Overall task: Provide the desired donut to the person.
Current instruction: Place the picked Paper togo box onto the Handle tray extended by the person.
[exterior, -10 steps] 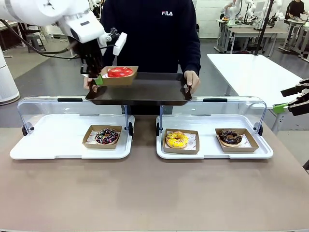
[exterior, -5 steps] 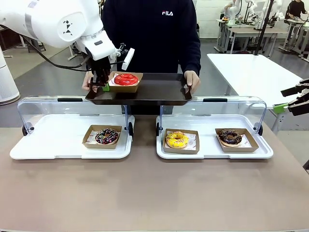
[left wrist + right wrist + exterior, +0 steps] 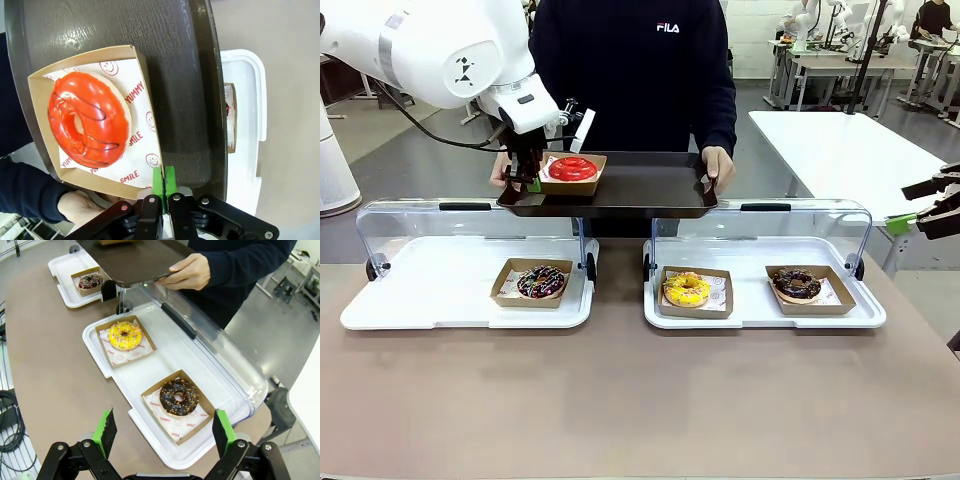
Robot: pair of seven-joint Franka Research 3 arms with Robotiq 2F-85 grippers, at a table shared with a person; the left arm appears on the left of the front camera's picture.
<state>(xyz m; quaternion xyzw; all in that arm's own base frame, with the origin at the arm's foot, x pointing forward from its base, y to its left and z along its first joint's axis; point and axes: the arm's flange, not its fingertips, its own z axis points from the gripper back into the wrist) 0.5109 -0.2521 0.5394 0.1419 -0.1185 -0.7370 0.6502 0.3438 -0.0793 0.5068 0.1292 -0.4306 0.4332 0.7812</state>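
Observation:
The person, in a dark sweatshirt, stands across the table and holds a dark serving tray in both hands. On the tray's left end sits a cardboard box with a red-glazed donut. My left gripper is shut on the box's near corner. In the left wrist view the green pads pinch the rim of the box beside the red donut, above the dark tray. The person's hand grips the tray edge close by. My right gripper hangs open off the table's right side.
Two white display trays with raised clear lids lie on the table. The left one holds a chocolate sprinkle donut. The right one holds a yellow donut and a chocolate donut. The brown tabletop in front is bare.
My left gripper has carried the red donut's box down and slightly right, from above the dark tray onto its left end. The person, the tray and the right arm have stayed put.

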